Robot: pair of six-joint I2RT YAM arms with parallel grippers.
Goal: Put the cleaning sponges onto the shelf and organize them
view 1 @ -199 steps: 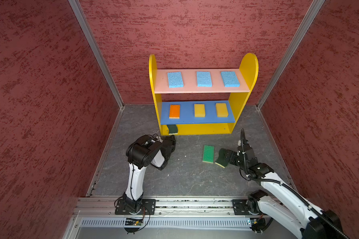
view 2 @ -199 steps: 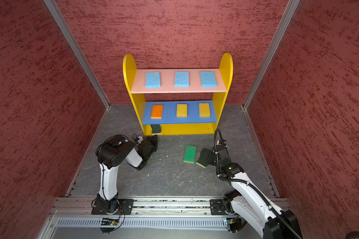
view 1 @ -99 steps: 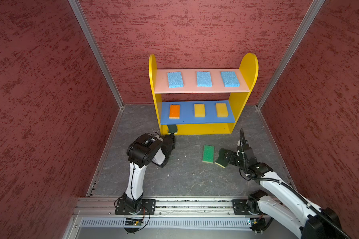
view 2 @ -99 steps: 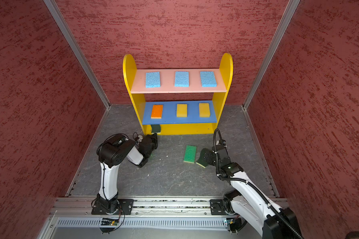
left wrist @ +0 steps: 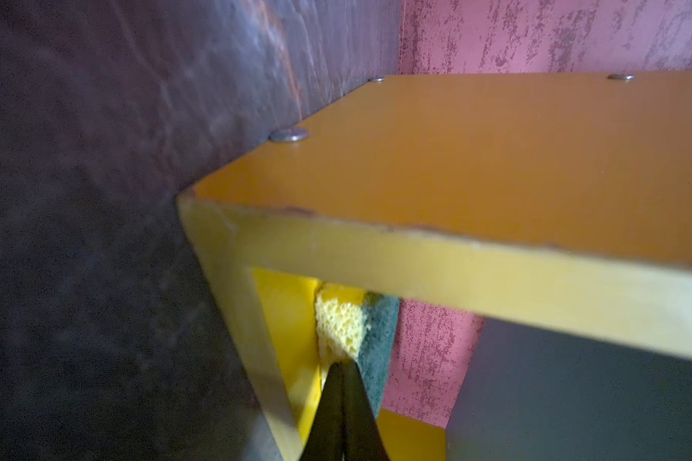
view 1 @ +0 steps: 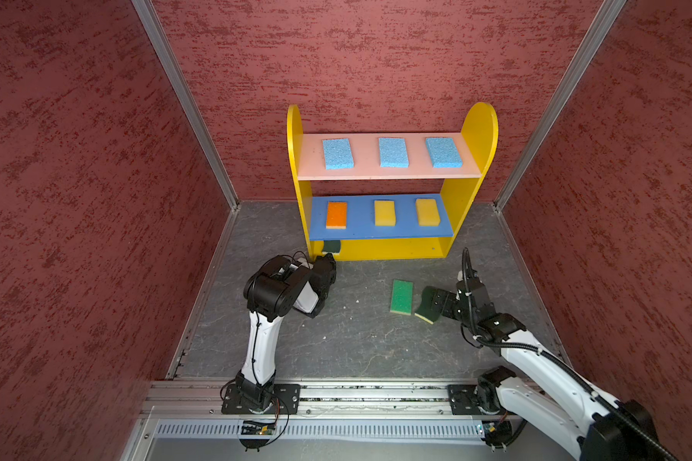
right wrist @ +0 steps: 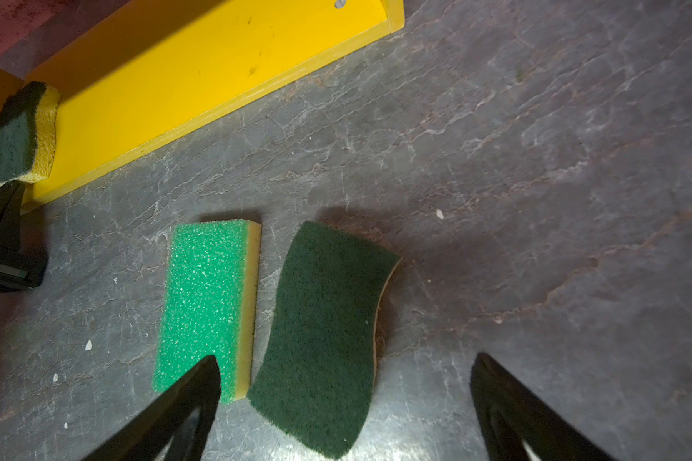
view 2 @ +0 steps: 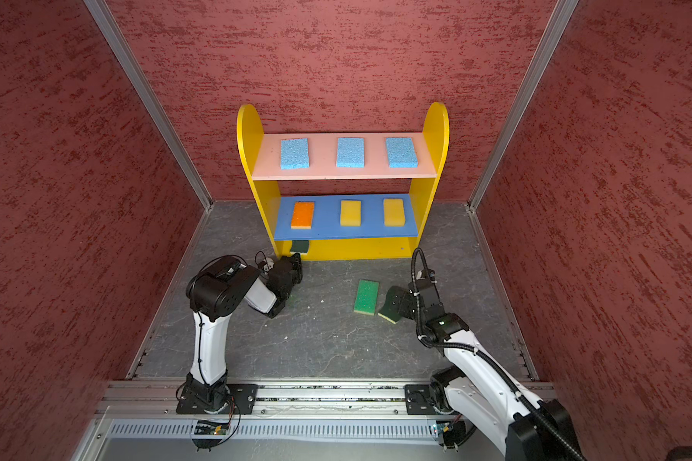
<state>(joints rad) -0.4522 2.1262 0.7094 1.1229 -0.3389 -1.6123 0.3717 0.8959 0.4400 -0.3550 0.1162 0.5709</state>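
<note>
The shelf [view 1: 472,131] [view 2: 436,127] holds three light blue sponges [view 1: 337,153] on its pink board. An orange-topped sponge [view 1: 336,214] and two yellow ones [view 1: 384,212] lie on the blue board. A dark green wavy sponge [view 1: 331,246] [left wrist: 376,339] [right wrist: 17,135] sits at the left end of the bottom level. My left gripper [view 1: 327,261] [left wrist: 342,363] is shut, its tip against that sponge's near edge. On the floor lie a bright green-topped sponge [view 1: 401,296] [right wrist: 208,303] and another dark green sponge [view 1: 426,305] [right wrist: 324,331]. My right gripper [view 1: 435,298] [right wrist: 346,359] hangs open over the latter.
Red textured walls [view 1: 96,199] close in the grey floor [view 1: 356,339] on three sides. The shelf stands against the back wall. A metal rail [view 1: 356,393] carrying both arm bases runs along the front. Small white crumbs [right wrist: 88,345] dot the floor.
My left gripper has edged slightly toward the shelf's bottom level. The right arm and the sponges on the floor have hardly moved.
</note>
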